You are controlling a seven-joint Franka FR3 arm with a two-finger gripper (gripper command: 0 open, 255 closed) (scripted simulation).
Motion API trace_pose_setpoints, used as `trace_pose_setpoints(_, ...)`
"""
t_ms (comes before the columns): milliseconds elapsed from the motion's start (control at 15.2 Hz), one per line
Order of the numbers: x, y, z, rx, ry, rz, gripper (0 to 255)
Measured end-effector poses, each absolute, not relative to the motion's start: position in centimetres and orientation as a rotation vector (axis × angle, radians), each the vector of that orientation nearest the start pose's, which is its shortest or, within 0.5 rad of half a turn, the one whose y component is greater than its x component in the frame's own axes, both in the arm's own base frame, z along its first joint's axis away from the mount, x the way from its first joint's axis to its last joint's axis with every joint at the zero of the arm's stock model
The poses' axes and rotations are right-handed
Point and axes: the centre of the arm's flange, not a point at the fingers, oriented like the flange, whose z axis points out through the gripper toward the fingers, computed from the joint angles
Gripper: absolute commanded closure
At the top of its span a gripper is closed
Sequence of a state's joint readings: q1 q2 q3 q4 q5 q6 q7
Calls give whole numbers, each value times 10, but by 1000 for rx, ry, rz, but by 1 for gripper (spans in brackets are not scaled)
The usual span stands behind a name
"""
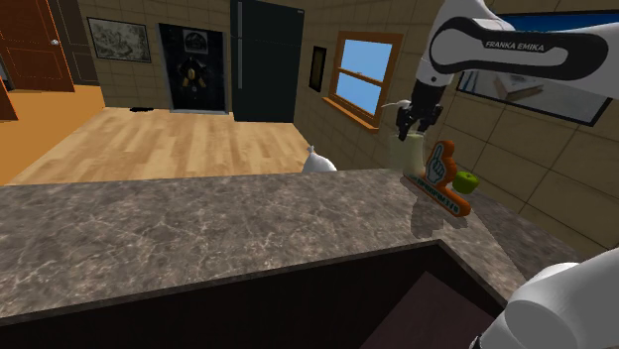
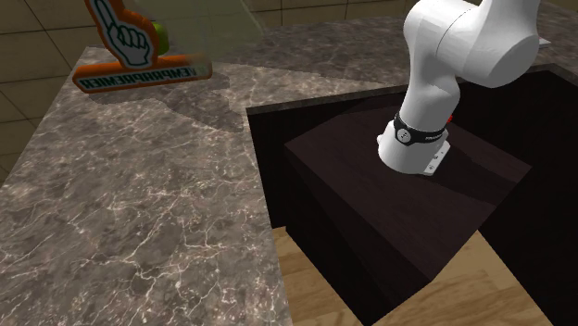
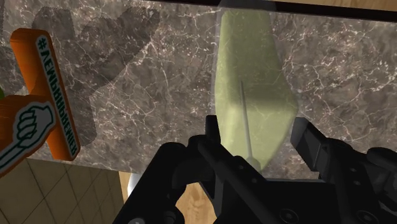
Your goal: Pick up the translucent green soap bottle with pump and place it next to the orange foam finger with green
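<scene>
The soap bottle has a pale, translucent yellow-green body, flat-sided and narrowing toward its top. A thin dip tube shows through it, and a white pump juts toward the shoulder view's left. It stands upright, and the jaws of the gripper press against two opposite sides near its top. Whether its base touches the bench cannot be told. Just beside it, on the shoulder view's right, the foam finger stands upright on the marbled bench. It is orange, with a pale grey-white hand outlined in dark blue-green, index finger raised, above a long orange base strip with green lettering.
</scene>
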State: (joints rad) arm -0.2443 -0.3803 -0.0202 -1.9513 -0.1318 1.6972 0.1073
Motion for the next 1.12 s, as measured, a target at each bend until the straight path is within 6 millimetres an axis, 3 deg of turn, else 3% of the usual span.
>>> trace_pose_setpoints(726, 423, -129, 700, -3216, 589, -190, 255)
trace_pose_setpoints(1122, 399, -188, 703, -3216, 591, -189, 255)
